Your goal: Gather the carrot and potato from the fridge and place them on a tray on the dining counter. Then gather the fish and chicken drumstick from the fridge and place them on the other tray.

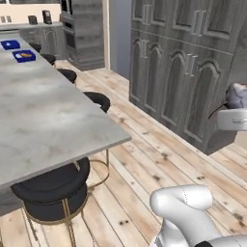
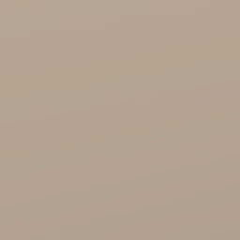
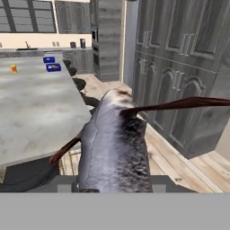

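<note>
Pincer (image 1: 230,108) is gripping the fish (image 3: 114,143), which is lying lengthwise between its jaws, sticking forward. Held high beside the dark cabinets (image 1: 183,72), the arm is pointing along the worktop (image 1: 43,111), two blue trays (image 1: 24,56) at its far end.

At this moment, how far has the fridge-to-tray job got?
One blue tray on the dining counter holds something orange, perhaps vegetables; too small to confirm. The other tray looks unfilled. The gripper carries the fish with jaws closed on it. Delivery and the drumstick remain.
</note>
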You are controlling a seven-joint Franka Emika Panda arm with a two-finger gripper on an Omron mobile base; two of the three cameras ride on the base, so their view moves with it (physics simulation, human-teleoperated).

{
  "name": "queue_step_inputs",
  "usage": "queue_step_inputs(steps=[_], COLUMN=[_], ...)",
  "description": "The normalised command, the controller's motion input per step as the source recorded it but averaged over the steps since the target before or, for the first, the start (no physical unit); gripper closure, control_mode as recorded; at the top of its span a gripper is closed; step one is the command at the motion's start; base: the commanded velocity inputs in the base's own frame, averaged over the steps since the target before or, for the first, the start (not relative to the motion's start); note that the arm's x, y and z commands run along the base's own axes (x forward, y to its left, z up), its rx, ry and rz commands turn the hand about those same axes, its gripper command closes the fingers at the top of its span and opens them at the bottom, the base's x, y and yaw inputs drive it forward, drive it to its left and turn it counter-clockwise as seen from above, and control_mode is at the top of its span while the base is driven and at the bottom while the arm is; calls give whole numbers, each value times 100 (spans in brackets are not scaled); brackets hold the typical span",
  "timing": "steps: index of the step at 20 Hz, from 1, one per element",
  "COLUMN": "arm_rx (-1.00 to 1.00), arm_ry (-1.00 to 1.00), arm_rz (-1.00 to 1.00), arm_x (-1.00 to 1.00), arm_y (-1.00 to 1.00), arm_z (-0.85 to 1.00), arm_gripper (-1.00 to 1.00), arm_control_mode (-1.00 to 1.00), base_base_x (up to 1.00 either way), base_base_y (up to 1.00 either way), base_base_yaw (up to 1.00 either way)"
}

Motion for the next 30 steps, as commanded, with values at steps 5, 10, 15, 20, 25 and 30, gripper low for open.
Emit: queue_step_inputs(steps=[5, 10, 15, 20, 25, 30], arm_rx=[0, 0, 0, 0, 0, 0], arm_ry=[0, 0, 0, 0, 0, 0], arm_rz=[0, 0, 0, 0, 0, 0], arm_x=[0, 0, 0, 0, 0, 0], arm_y=[0, 0, 0, 0, 0, 0], arm_z=[0, 0, 0, 0, 0, 0], arm_gripper=[100, 100, 100, 100, 100, 100], arm_control_mode=[100, 100, 100, 100, 100, 100], base_base_x=[55, 84, 98, 100, 100, 100], base_base_y=[-100, -90, -66, -25, 0, -18], base_base_yaw=[8, 14, 17, 10, 0, 6])
